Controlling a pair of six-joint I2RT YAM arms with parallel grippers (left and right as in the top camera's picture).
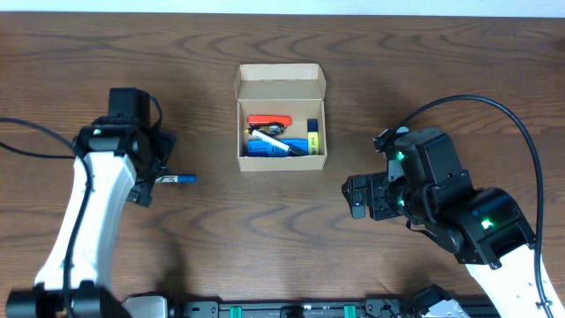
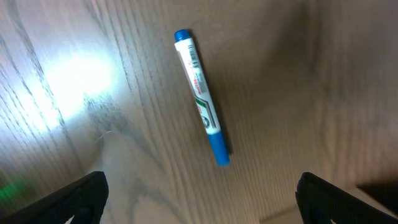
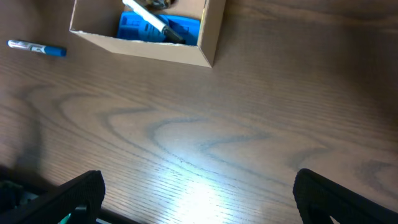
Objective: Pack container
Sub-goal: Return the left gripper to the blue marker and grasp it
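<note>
Wooden table (image 2: 323, 87); marker (image 2: 202, 99) full-length only wrist-side

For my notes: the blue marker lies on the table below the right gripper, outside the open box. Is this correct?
One error: the blue marker lies on the table below the left gripper, outside the open box; the left wrist view shows it.

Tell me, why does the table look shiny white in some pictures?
Left wrist view: bright glare washes out the table left of the blue marker. Right wrist view: a softer glare sits low in the middle of the wood. Overhead view: even light, no glare, and the cardboard box looks sharp.
</note>
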